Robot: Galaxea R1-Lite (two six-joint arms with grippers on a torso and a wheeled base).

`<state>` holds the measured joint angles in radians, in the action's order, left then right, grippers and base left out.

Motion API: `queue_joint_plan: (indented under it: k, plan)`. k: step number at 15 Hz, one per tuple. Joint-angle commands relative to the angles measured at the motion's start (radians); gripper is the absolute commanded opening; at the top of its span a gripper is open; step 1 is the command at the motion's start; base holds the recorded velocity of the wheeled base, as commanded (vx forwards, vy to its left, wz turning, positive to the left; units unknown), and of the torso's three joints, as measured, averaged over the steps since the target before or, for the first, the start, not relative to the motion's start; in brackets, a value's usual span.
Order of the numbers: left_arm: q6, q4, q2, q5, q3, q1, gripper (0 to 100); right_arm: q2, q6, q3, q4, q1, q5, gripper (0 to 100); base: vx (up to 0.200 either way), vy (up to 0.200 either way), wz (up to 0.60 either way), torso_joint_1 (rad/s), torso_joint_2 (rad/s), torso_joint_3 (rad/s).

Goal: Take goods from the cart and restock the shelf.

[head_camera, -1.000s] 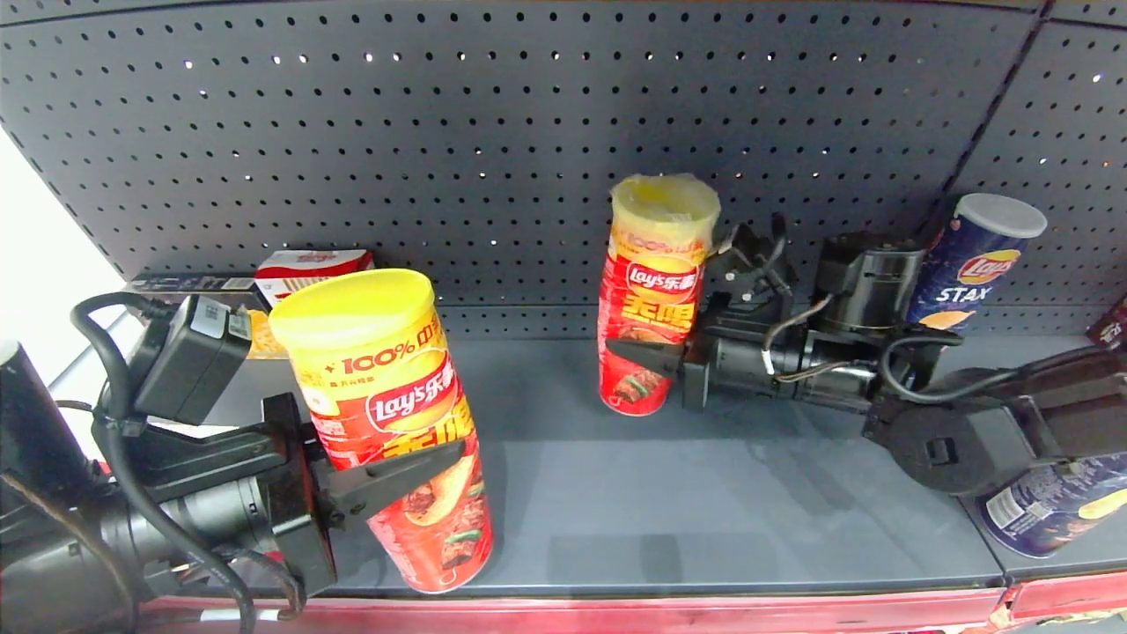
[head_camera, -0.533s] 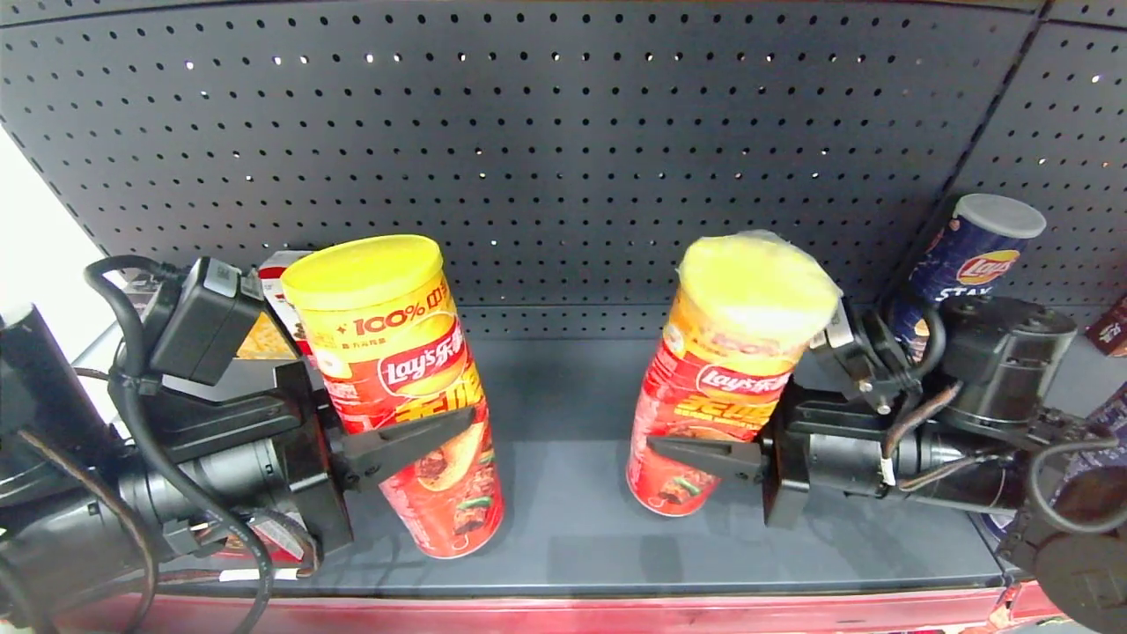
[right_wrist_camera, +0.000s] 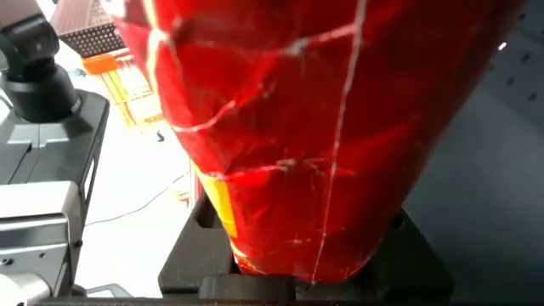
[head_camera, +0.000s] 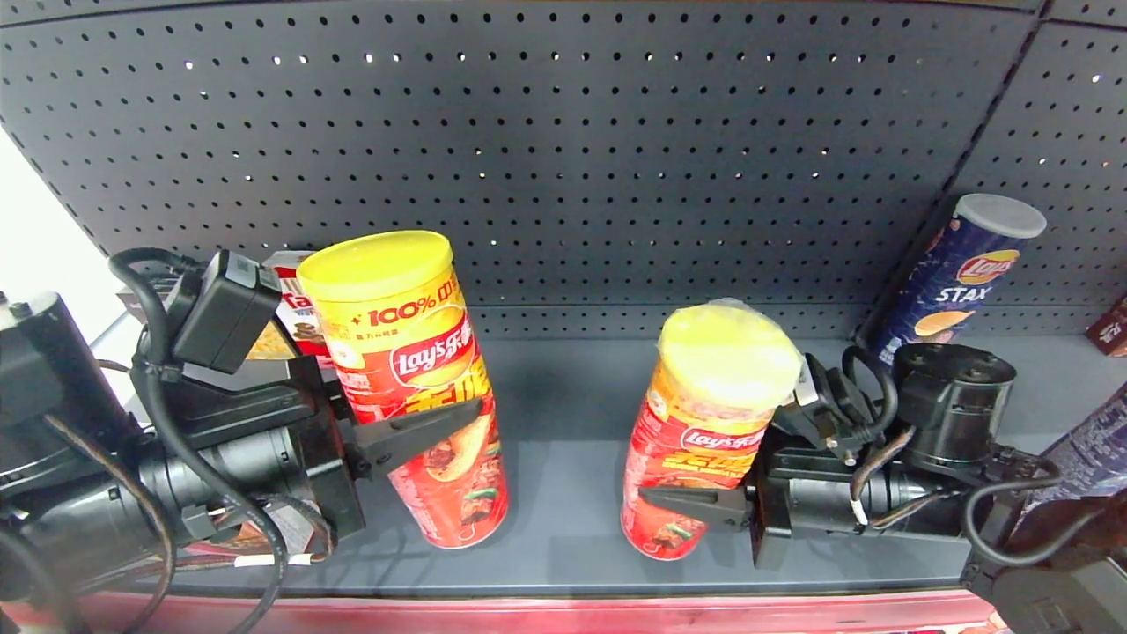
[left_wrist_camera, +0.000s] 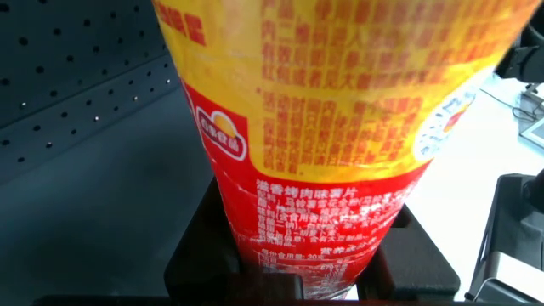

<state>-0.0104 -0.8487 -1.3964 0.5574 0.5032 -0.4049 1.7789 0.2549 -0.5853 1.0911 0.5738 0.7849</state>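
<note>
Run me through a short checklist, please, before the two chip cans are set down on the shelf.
1. Left end effector shut on the left chip can: ok.
2. Right end effector shut on the right chip can: ok.
3. Bare shelf board between the two cans: ok.
4. Right chip can apart from the blue chip can at the back: ok.
5. Both cans' bases resting on the board: cannot tell.
6. Both cans truly upright: cannot tell; they look slanted in the head view.
</note>
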Motion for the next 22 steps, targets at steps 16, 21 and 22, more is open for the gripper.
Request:
queue_joint_plan:
  k: [16,21,22]
  plan:
    - [0.000,-0.001,-0.015,0.001,0.014,0.001,0,0.027,0.033,0.010,0.000,-0.003,-0.015,100,0.000,0.000,0.00,0.000,0.00,0.000]
    - [0.000,-0.001,-0.010,-0.001,0.015,0.001,0,-0.200,0.030,0.076,-0.028,-0.066,-0.019,100,0.000,0.000,0.00,0.000,0.00,0.000]
    - [0.000,-0.001,-0.012,-0.001,0.020,0.001,0,-0.263,0.029,0.093,-0.051,-0.088,-0.021,100,0.000,0.000,0.00,0.000,0.00,0.000]
